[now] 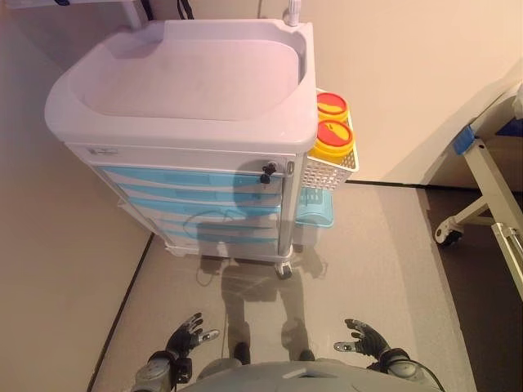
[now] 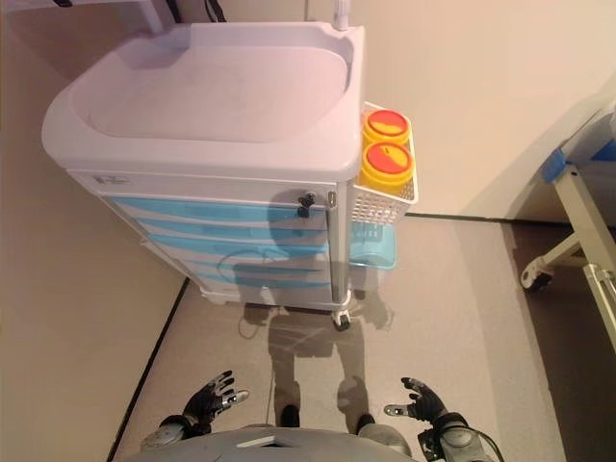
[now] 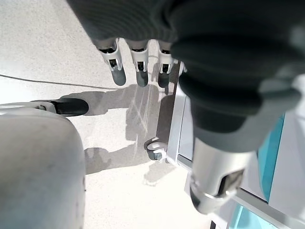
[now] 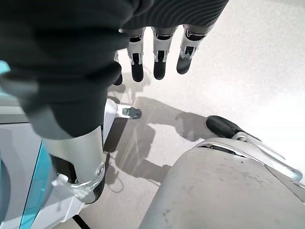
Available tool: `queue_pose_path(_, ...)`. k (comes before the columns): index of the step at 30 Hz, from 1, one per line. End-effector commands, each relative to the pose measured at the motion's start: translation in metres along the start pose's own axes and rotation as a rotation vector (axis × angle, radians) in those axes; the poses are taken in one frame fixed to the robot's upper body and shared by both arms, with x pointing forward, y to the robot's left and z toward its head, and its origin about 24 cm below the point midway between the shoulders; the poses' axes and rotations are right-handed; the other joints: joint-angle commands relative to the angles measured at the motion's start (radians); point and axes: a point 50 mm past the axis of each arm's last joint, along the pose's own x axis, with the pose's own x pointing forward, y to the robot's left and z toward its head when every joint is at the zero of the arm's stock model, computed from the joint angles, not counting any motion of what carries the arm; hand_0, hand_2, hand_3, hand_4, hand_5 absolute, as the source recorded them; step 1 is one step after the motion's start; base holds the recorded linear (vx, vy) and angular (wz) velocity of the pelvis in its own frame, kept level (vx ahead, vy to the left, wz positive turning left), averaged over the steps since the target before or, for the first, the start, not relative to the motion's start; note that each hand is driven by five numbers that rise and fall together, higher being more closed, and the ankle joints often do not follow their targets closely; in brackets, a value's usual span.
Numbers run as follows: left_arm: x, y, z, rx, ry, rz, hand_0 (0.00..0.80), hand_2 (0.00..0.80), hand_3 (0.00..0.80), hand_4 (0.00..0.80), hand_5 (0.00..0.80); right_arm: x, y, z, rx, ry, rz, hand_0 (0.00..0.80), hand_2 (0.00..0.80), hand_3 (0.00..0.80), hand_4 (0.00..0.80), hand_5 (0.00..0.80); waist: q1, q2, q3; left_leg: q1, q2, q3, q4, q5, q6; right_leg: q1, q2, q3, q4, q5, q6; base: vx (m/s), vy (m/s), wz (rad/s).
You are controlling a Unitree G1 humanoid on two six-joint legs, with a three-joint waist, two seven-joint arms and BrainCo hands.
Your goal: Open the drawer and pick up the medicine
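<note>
You have the cart (image 1: 188, 90) standing ahead of you, its stack of five blue drawers (image 1: 204, 204) all closed on the near face, so the medicine itself is not visible anywhere. Both hands hang low and near, well apart from the drawers: your left hand (image 1: 186, 333) at the lower left and your right hand (image 1: 365, 336) at the lower right, each with fingers loosely spread and holding nothing. A dark lock knob (image 1: 266, 172) sits at the right end of the top drawer. On the cart's right side a white basket (image 1: 331, 169) carries two yellow containers with red lids (image 1: 333, 137). Open floor (image 1: 368, 261) lies between you and the cart; a bed frame (image 1: 490, 196) with one visible caster stands far right.
</note>
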Motion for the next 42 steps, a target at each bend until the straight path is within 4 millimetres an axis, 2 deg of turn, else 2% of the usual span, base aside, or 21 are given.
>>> queue_pose_path(1, 0.006, -0.004, 0.015, 0.041, -0.040, -0.035, 0.000, 0.000, 0.000, 0.000, 0.000, 0.006, 0.000, 0.015, -0.031, -0.043, -0.004, 0.000, 0.000, 0.000, 0.000, 0.000, 0.000, -0.029, -0.006, -0.001, -0.054, 0.034, 0.047, -0.125, 0.055, -0.036, -0.011, 0.005, 0.040, -0.007, 0.028, 0.000, 0.000, 0.00)
queue_pose_path(14, 0.007, -0.003, 0.018, -0.041, -0.060, -0.018, 0.000, 0.000, 0.000, 0.000, 0.000, 0.005, -0.004, 0.014, -0.038, -0.035, -0.012, 0.000, 0.000, 0.000, 0.000, 0.000, 0.000, -0.024, 0.000, -0.007, -0.057, 0.030, 0.050, -0.124, 0.059, -0.044, -0.015, 0.007, 0.047, -0.006, 0.032, 0.005, 0.002, 0.00)
queue_pose_path(22, 0.005, 0.005, 0.021, -0.137, -0.111, 0.027, 0.000, 0.000, 0.000, 0.000, 0.000, 0.005, -0.008, 0.015, -0.053, -0.043, -0.039, 0.000, 0.000, 0.000, 0.000, 0.000, 0.002, -0.021, 0.039, -0.052, -0.066, 0.022, 0.104, -0.138, 0.074, -0.091, -0.028, 0.015, 0.104, -0.020, 0.028, 0.041, 0.032, 0.00)
queue_pose_path(27, 0.009, 0.013, 0.056, -0.200, -0.277, 0.053, 0.000, 0.000, 0.000, 0.000, 0.000, 0.010, -0.026, 0.045, -0.068, -0.142, -0.117, 0.000, 0.000, 0.000, 0.000, 0.000, -0.006, -0.011, 0.133, -0.159, -0.071, 0.030, 0.162, -0.137, 0.089, -0.217, -0.039, 0.028, 0.183, -0.026, 0.020, -0.121, 0.074, -0.02)
queue_pose_path(32, 0.009, 0.022, 0.101, -0.280, -0.517, 0.092, 0.000, 0.000, 0.000, 0.000, 0.000, 0.013, -0.039, 0.072, -0.077, -0.233, -0.193, 0.000, 0.000, 0.000, 0.000, 0.000, -0.011, -0.016, 0.229, -0.337, -0.064, 0.071, 0.284, -0.130, 0.106, -0.412, -0.046, 0.037, 0.333, -0.032, 0.005, -0.127, 0.089, -0.04)
queue_pose_path(37, 0.001, 0.031, 0.144, -0.391, -0.741, 0.077, 0.000, 0.000, 0.000, 0.000, 0.000, 0.012, -0.049, 0.080, -0.092, -0.254, -0.235, 0.000, 0.000, 0.000, 0.000, 0.000, -0.016, -0.023, 0.280, -0.469, -0.064, 0.091, 0.389, -0.145, 0.118, -0.548, -0.034, 0.051, 0.429, -0.041, -0.006, -0.053, 0.087, -0.09)
queue_pose_path(42, -0.010, 0.030, 0.188, -0.530, -0.975, -0.098, 0.000, 0.000, 0.000, 0.000, 0.000, 0.008, -0.062, 0.081, -0.114, -0.252, -0.266, 0.000, 0.000, 0.000, 0.000, 0.000, -0.027, -0.036, 0.314, -0.580, -0.065, 0.097, 0.505, -0.189, 0.129, -0.647, -0.023, 0.077, 0.492, -0.041, -0.014, -0.015, 0.080, -0.16)
